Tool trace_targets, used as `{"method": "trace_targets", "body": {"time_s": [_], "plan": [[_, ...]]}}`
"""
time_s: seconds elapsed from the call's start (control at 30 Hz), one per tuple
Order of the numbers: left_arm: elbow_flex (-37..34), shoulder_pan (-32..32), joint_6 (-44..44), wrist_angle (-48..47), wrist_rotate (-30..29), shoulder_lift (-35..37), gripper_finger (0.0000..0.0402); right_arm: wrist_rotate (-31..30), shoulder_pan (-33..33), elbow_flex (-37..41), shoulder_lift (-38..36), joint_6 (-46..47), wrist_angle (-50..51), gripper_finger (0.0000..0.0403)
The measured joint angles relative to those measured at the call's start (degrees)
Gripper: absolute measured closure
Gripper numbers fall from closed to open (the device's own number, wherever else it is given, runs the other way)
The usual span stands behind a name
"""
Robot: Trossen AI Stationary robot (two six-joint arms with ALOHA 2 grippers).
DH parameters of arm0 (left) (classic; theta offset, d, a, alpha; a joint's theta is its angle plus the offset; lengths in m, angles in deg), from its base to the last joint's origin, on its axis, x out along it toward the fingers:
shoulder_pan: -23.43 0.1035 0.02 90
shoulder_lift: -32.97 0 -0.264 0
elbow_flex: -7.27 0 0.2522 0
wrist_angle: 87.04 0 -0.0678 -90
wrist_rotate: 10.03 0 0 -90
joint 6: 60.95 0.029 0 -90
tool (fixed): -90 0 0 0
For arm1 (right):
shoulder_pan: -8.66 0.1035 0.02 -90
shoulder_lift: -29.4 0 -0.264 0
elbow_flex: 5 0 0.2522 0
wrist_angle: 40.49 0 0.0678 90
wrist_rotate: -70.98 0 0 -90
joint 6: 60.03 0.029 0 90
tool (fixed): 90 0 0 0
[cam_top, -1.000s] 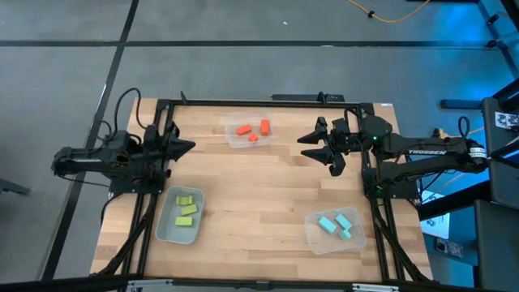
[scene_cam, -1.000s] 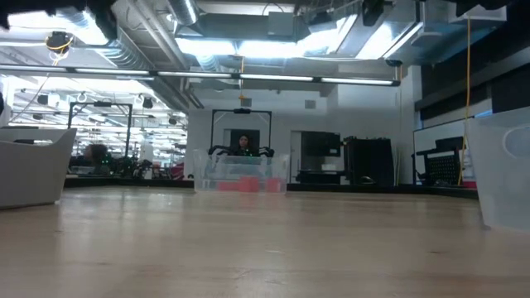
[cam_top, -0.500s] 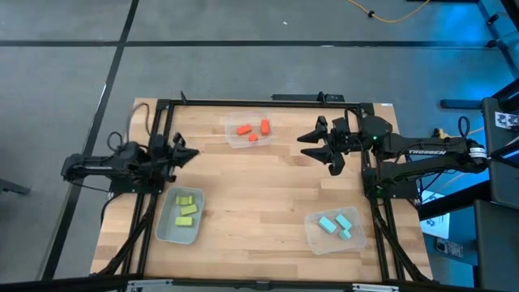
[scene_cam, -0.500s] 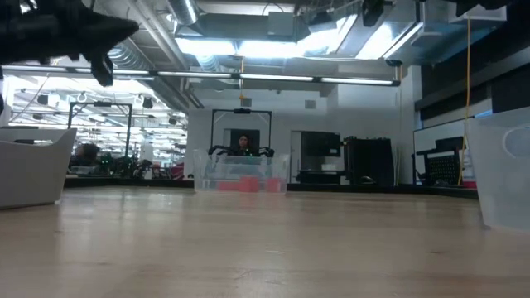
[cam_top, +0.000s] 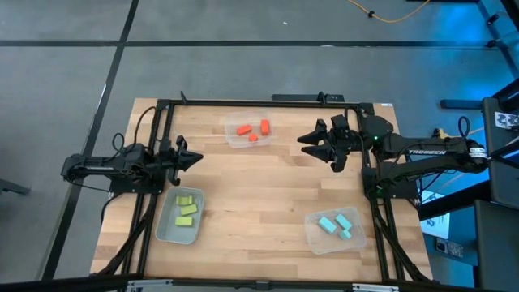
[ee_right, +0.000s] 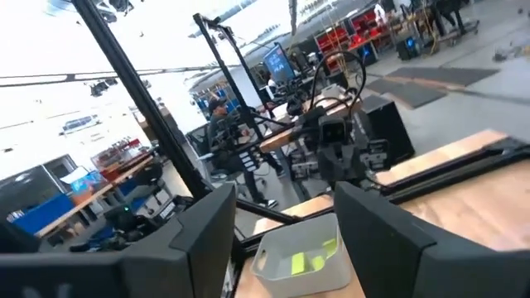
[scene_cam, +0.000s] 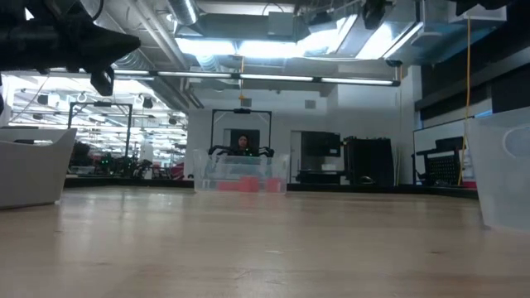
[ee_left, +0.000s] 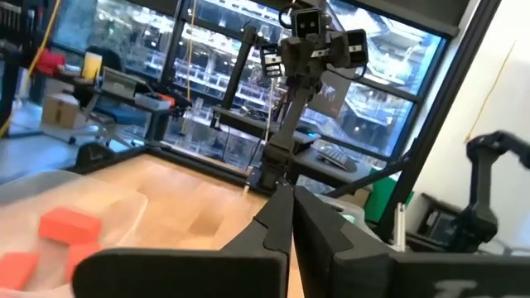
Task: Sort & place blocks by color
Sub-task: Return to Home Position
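**A:** Nine blocks counted from above, all binned. Three orange blocks (cam_top: pixel 243 129) lie in the far bin (cam_top: pixel 233 141). Three green blocks (cam_top: pixel 188 209) lie in the near-left bin (cam_top: pixel 170 234). Three cyan blocks (cam_top: pixel 327 224) lie in the near-right bin (cam_top: pixel 320 243).

**B:** Does the low view confirm that?

**A:** Partly. It shows only a reddish patch inside the far bin. The two side bins are cut by the picture edges and their contents cannot be seen. It does add a person (scene_cam: pixel 243 145) beyond the far edge of the surface (scene_cam: pixel 265 240).

**B:** And the fingers?

**A:** The left gripper (cam_top: pixel 197 157) hovers over the left part of the surface, pointing right. Its fingers (ee_left: pixel 280 225) are pressed together with nothing between them. Its wrist view catches orange blocks in the clear bin. The right gripper (cam_top: pixel 304 145) hovers just right of the far bin, pointing left. Its fingers (ee_right: pixel 203 240) are about half open and empty. Its wrist view looks across at the green blocks, with the left arm behind them.
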Motion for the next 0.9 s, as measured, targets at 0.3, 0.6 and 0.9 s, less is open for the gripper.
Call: {"method": "trace_targets", "body": {"time_s": [0.3,0.6,0.9], "plan": [[0.0,0.0,-0.7,-0.1,0.0,0.0,0.039,4.8,-0.2,0.6,-5.7,-4.1,9.6,0.0278],[0.0,0.0,-0.7,-0.1,0.0,0.0,0.04,3.6,0.5,11.8,-24.7,-7.5,7.8,0.0399],[0.0,0.0,-0.7,-0.1,0.0,0.0,0.0391,-7.9,7.4,28.1,-34.3,-4.9,-6.7,0.0401]]}}
